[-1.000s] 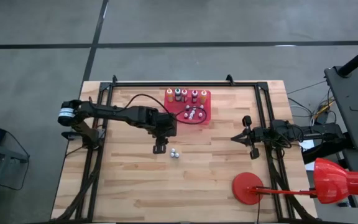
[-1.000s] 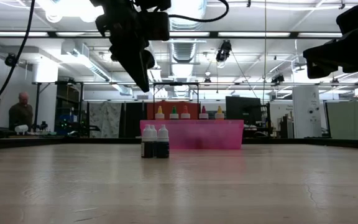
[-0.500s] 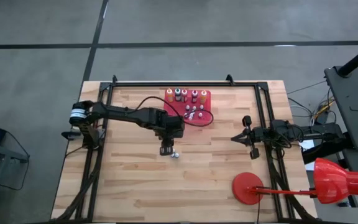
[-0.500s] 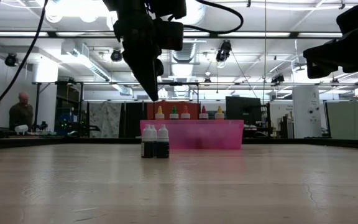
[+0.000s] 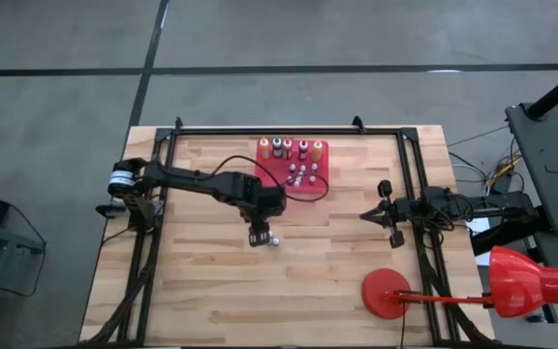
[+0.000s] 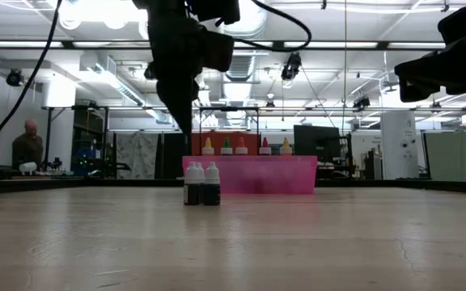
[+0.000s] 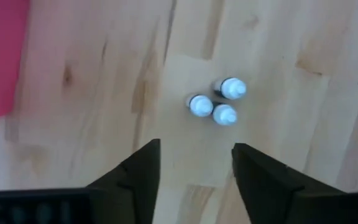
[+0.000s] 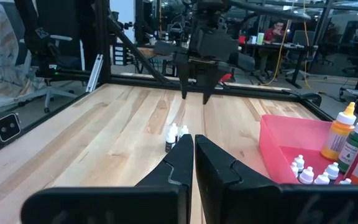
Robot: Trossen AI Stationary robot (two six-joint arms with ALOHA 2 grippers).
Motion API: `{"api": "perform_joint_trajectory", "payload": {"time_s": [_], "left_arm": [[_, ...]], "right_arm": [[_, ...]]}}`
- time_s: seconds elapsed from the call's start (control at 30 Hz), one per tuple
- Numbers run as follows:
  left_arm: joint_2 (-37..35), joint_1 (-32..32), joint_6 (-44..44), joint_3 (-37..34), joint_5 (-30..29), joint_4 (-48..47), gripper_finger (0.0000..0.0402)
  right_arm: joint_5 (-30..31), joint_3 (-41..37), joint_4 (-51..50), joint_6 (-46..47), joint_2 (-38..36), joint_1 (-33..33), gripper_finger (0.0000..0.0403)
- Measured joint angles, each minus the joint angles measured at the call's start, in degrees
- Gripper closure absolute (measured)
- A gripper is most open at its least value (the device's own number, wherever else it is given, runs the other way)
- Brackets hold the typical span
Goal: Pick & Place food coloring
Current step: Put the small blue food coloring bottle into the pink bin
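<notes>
**Left tool hangs over three little bottles**

The left tool (image 5: 258, 236) is up in the air above the bench (image 5: 192, 291). Its two dark fingers (image 7: 138, 171) are spread apart, and nothing is between them. They point down at the wood.

Just past the fingertips stand three tiny food coloring bottles (image 7: 216, 104). They have white caps and dark bodies. They stand upright in a tight bunch, touching or almost touching each other. From above, the bunch (image 5: 273, 238) shows just beside the left tool, on the side nearer the right arm. From the low view, the bunch (image 6: 201, 184) stands on the bare wood, and the left tool (image 6: 181, 113) hangs well above it, a bit to one side.

Behind the bunch is a flat red tray (image 5: 322, 176) near the far edge of the bench. More food coloring is in it. A row of taller bottles (image 5: 291, 147) with colored caps stands along the far side of the tray. Some smaller whitish bottles (image 5: 303, 173) sit close together in the middle of it.

The right tool (image 5: 365, 215) waits over the right side of the bench, well apart from the bottles. Its fingers (image 8: 215, 165) are pressed together and hold nothing.

A round red thing (image 5: 387, 292) sits near the front right corner of the bench.

Far off in the room, a person (image 6: 27, 145) is by a desk.
</notes>
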Motion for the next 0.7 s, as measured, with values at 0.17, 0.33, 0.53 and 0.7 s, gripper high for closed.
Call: {"api": "perform_joint_trajectory", "payload": {"time_s": [0.17,0.33,0.53,0.7], "left_arm": [[0.1,0.0,-1.7,1.5,0.3,-2.5,0.0195],[1.0,-0.1,-1.6,3.3,-0.6,-3.7,0.0192],[4.6,-0.2,1.9,7.5,-0.6,-6.4,0.0193],[7.5,-0.2,4.5,9.6,-0.6,-6.9,0.0193]], "right_arm": [[0.0,0.0,0.0,0.0,0.0,0.0,0.0394],[0.0,0.0,0.0,0.0,0.0,0.0,0.0394],[0.0,0.0,0.0,0.0,0.0,0.0,0.0394],[0.0,0.0,0.0,0.0,0.0,0.0,0.0394]]}}
